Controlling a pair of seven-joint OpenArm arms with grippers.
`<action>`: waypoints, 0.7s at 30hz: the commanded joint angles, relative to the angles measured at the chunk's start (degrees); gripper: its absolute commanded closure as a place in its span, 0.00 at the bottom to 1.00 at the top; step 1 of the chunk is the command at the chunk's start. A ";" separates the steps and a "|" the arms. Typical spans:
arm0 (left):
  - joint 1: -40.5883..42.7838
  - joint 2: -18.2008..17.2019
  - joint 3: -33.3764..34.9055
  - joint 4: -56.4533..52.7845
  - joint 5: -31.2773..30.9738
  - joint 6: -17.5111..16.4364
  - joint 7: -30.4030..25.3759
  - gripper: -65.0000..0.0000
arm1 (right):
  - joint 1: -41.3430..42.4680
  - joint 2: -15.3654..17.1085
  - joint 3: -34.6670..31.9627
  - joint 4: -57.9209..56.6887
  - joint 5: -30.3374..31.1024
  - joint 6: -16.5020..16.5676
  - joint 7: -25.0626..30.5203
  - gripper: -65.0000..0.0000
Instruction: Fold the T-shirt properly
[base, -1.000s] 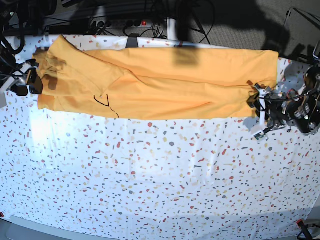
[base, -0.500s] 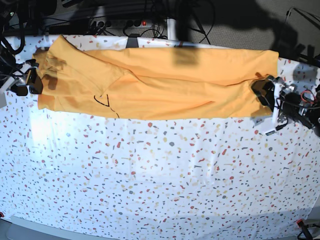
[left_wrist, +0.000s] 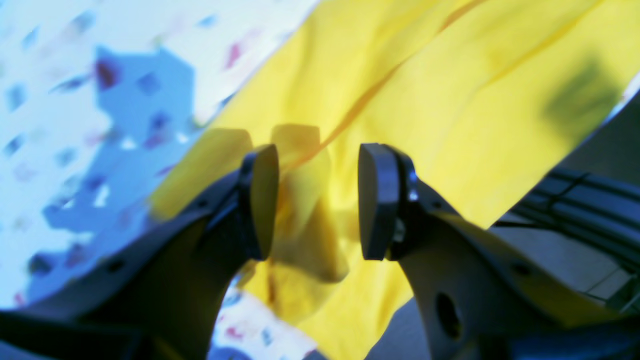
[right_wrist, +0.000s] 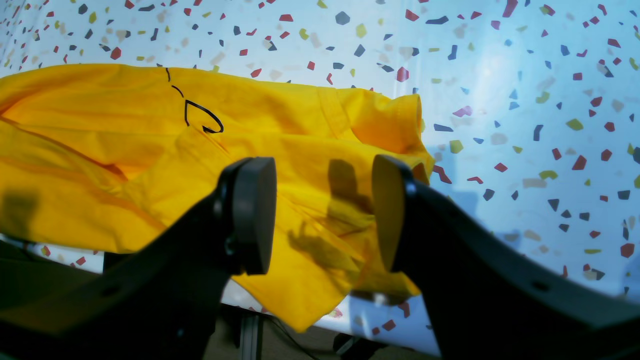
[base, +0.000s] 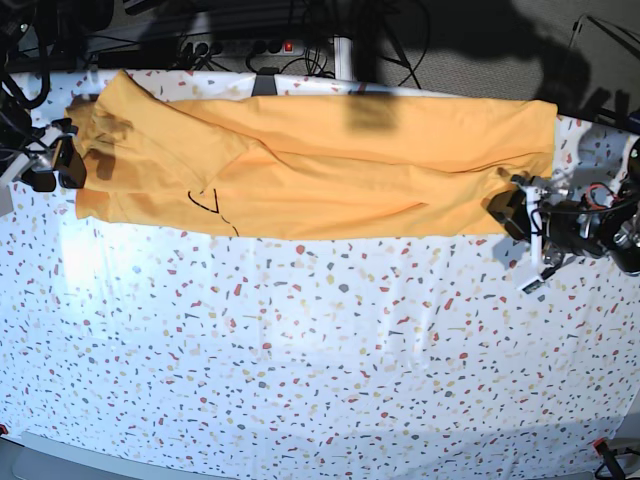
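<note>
I have the T-shirt (base: 330, 165) lying as a long band across the far side of the worktop (base: 320, 370), already doubled lengthwise, with its far edge close to the back rim. My left end effector (base: 518, 212) sits at the hem end, fingers spread, and in the left wrist view a small rumple of cloth rises between them without being pinched. My right end effector (base: 62, 160) is at the sleeve end, also spread and holding nothing; the right wrist view shows the fabric (right_wrist: 150, 165) under and beyond the fingers, near the thin black marks (right_wrist: 200, 115).

What worries me most is an uneven pick. If I close the left fingers on that rumple, I could catch only the top layer, and the fold beneath would slide open as I lift. The sleeve end is bunched and hangs near the worktop's edge, so a shallow bite there could let it slip off the back. Lifting one end sooner than the other would skew the band and leave a crooked fold.
</note>
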 joint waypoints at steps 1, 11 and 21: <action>-1.22 -1.03 -0.66 0.74 -0.39 -0.20 0.20 0.61 | 0.31 0.96 0.50 0.74 0.59 0.30 1.09 0.52; -1.22 -0.85 -0.66 0.74 6.54 -0.17 -0.04 0.61 | 0.31 0.96 0.50 0.74 0.61 0.30 1.16 0.52; 1.44 -0.50 -0.66 0.74 7.41 -0.20 0.50 0.61 | 0.31 0.96 0.50 0.74 0.61 0.30 1.20 0.52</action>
